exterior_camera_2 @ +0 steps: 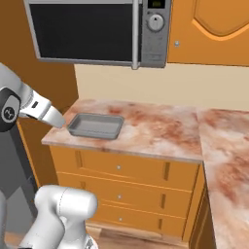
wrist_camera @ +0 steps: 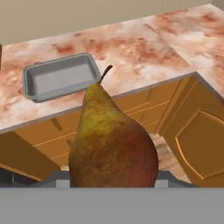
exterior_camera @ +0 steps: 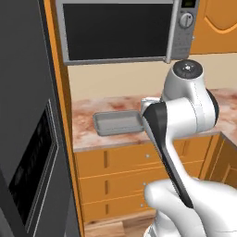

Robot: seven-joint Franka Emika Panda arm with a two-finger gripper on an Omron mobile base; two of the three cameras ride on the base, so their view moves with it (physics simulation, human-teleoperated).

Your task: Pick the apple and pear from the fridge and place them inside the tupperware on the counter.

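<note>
The pear (wrist_camera: 111, 140), yellow-green with a red-brown blush and a curved stem, stands large and upright in the hand view, with my gripper (wrist_camera: 113, 181) shut on its lower part. It hangs off the counter's front edge, short of the tupperware. The tupperware (wrist_camera: 61, 76) (exterior_camera: 118, 122) (exterior_camera_2: 96, 125) is a shallow grey tray with nothing in it, near the left end of the pinkish marbled counter (wrist_camera: 144, 48) (exterior_camera: 115, 104) (exterior_camera_2: 155, 126). The fridge (exterior_camera: 28, 139) is the dark grey wall on the left. The apple is out of view.
A steel microwave (exterior_camera: 120, 30) (exterior_camera_2: 97, 31) hangs above the counter. Orange drawers (exterior_camera: 125, 171) (exterior_camera_2: 126, 180) run under the worktop. The counter turns a corner toward the right (exterior_camera_2: 228, 160), beneath an orange wall cabinet (exterior_camera_2: 214, 29).
</note>
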